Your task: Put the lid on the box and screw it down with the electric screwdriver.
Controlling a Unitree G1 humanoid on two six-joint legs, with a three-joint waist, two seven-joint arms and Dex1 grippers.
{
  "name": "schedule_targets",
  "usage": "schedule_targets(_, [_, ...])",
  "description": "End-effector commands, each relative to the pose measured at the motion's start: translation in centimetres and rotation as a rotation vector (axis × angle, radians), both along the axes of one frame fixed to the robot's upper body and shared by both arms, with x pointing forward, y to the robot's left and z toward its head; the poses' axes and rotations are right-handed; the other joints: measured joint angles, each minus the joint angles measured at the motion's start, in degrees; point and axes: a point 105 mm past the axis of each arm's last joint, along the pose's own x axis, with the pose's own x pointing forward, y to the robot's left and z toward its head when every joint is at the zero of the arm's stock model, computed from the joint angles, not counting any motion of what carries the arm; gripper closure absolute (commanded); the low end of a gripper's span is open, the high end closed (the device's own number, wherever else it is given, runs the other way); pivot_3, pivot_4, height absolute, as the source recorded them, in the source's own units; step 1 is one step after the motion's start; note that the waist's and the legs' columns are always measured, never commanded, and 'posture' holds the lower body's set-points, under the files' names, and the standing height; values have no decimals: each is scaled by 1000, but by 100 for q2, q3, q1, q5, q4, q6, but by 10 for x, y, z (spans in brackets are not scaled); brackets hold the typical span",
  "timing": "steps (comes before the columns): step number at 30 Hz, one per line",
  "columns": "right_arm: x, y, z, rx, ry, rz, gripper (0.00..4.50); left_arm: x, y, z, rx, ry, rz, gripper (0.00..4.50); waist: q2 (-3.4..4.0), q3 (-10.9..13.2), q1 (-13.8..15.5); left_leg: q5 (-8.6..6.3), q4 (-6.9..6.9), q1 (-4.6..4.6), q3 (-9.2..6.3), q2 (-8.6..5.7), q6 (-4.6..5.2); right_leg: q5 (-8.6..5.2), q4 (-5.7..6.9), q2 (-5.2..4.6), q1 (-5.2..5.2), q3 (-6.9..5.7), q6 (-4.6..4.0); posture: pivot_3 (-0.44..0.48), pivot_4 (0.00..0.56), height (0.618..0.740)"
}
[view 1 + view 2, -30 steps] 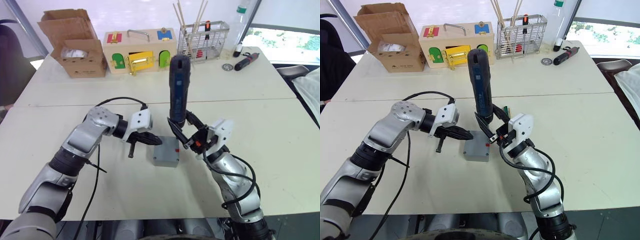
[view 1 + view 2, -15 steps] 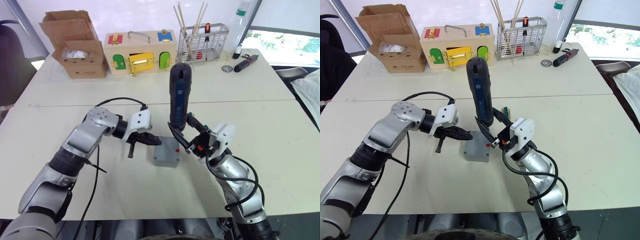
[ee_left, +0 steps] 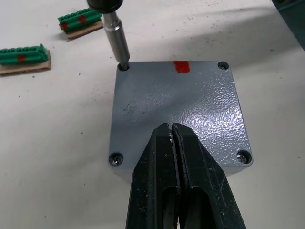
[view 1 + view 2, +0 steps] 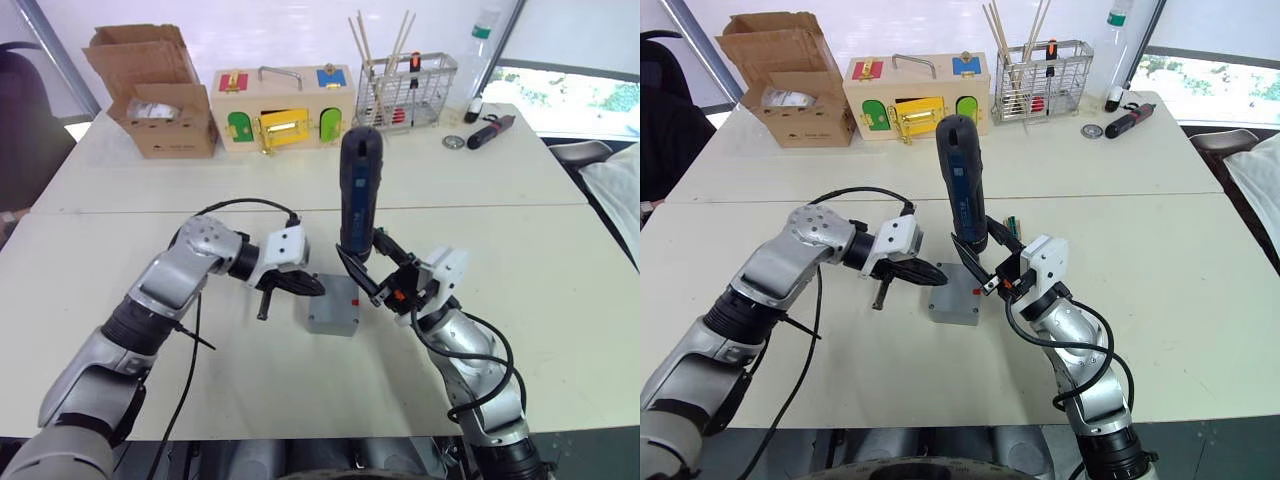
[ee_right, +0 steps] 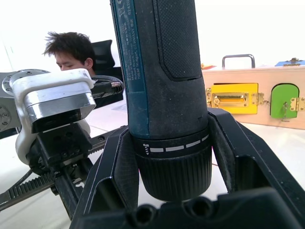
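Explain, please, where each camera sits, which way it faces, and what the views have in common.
Left eye and right eye views: on the head, looking forward and down at the table; both arms show, and the lid.
Left wrist view: on the left wrist, looking along the shut left gripper down onto the lid, where the bit meets a corner hole.
Right wrist view: on the right wrist, looking along the right gripper, which clamps the electric screwdriver; a person sits behind.
Shared: the head and right wrist views both show the wooden box.

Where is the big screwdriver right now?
The screwdriver stands upright in the right hand, mid-table, its bit in a corner hole of the lid.
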Motion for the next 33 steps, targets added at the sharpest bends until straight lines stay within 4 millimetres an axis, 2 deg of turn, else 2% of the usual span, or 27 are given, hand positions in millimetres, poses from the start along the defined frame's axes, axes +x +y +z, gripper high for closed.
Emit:
schedule_targets(1, [1,1,-37,-30,157,4,2660,-3,1,-16,65,10,-5,4500,-1,-8,1,-2,-7,18,-1,1,3,0,-11,0,23,-1,0,0,150,740])
schedule_targets(6, [1,0,-39,-31,158,0,2660,-4,1,-24,91,-4,-11,4500,-3,-26,6,-6,-8,26,-4,1,9,-2,-18,0,34,-3,-1,0,150,740])
schedule_targets(22, [-9,-7,-51,-56,190,-15,2660,-3,0,-21,77,-2,-4,4500,-13,-56,97,-9,-10,32,-5,1,15,-3,-27,0,44,-3,-2,0,150,740])
schedule_targets(26, [-7,-9,-55,-70,204,-24,2660,-2,-2,-21,76,-6,-6,4500,-13,-56,97,-10,-24,59,-4,1,16,-4,-37,0,66,-2,-4,0,150,740])
schedule_targets(28, [-6,-10,-59,-82,218,-32,2660,-3,-2,-21,76,-7,-6,4500,-15,-61,101,-10,-60,103,1,1,15,-6,-63,-3,100,3,-5,0,150,740])
schedule_targets(33, [-6,-13,-66,-101,246,-43,2660,-3,-2,-21,77,-12,-5,4500,-17,-71,114,-10,-77,107,-3,3,15,-6,-94,-2,111,0,-7,0,150,740])
